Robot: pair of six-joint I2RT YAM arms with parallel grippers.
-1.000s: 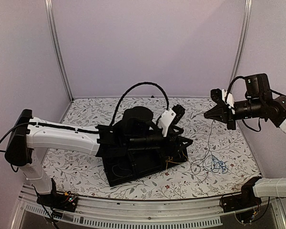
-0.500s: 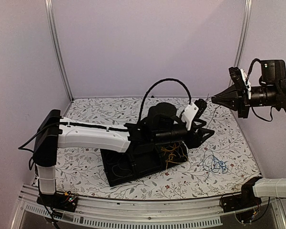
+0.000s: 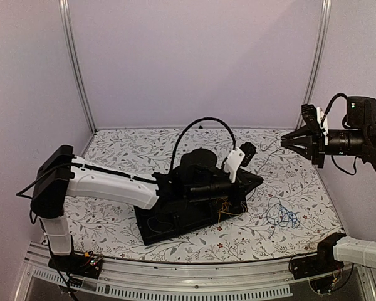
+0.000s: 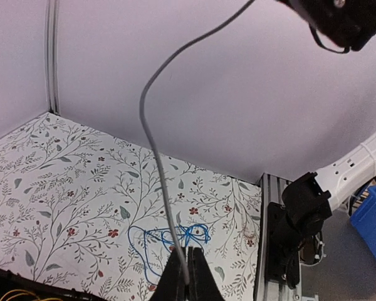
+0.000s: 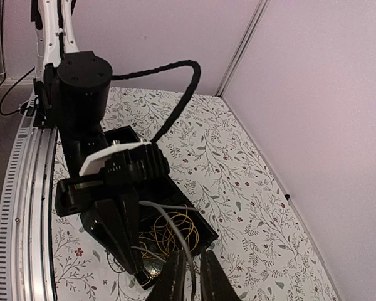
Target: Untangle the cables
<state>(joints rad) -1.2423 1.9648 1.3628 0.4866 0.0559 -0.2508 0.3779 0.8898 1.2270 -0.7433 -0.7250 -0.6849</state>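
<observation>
**Left hand**: reached out well above the floral tabletop. Its jaws are closed together on the grey cable, which is pinched between the fingertips in the left wrist view.

**Right hand**: held high, above and beyond the left hand and well apart from it, with its tips pointing back toward that hand. Its jaws are parted by only a narrow gap. The grey cable runs into that gap. Whether the pads actually press on it cannot be told.

**Grey cable**: a very thin wire strung through the air between the two hands. From the left hand's fingertips it climbs, bends and leads up to the right hand.

**Blue cable**: a loose knot of thin loops lying flat on the tabletop. It is just ahead of and below the left hand's tips and far beneath the right hand. Neither hand touches it.

**Yellow cable**: a small coil of fine wire inside the near end of the black tray. It sits under the left hand's wrist and below the right hand's tips in the right wrist view.

**Black tray**: an open, shallow box resting on the tabletop beneath the left forearm, behind the left hand.
</observation>
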